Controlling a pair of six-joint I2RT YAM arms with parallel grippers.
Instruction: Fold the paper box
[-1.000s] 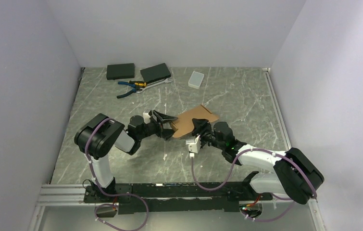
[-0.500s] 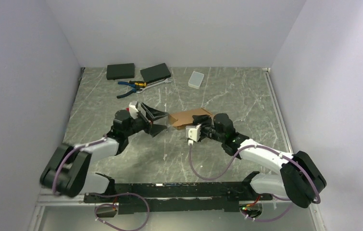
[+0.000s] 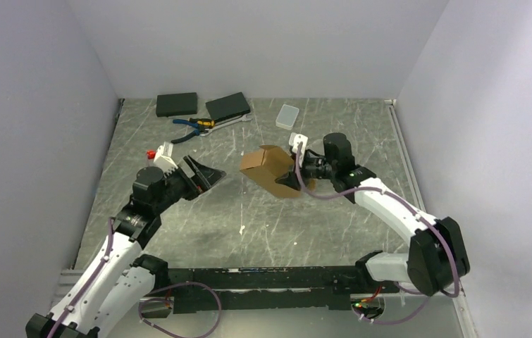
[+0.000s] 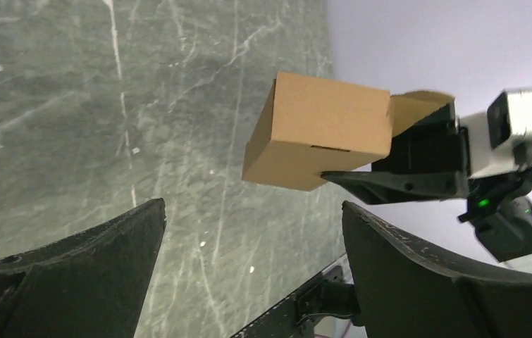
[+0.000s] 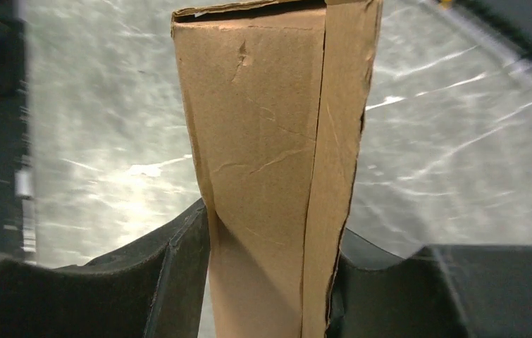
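The paper box (image 3: 266, 167) is a small brown cardboard box, folded into shape and held off the table near the middle. My right gripper (image 3: 292, 180) is shut on its right end. In the right wrist view the box (image 5: 277, 155) stands up between both black fingers. From the left wrist view the box (image 4: 319, 132) hangs ahead with the right arm's finger under it. My left gripper (image 3: 203, 175) is open and holds nothing, well left of the box, its fingers (image 4: 418, 267) spread wide over the marble table.
Two flat black boxes (image 3: 176, 104) (image 3: 227, 105) lie at the back left, with blue-handled pliers (image 3: 191, 127) just in front of them. A small translucent white case (image 3: 287, 116) sits at the back centre. White walls close in three sides.
My left gripper let go of the box, opened wide and drew back to the left. My right gripper turned the box and carried it back and up.
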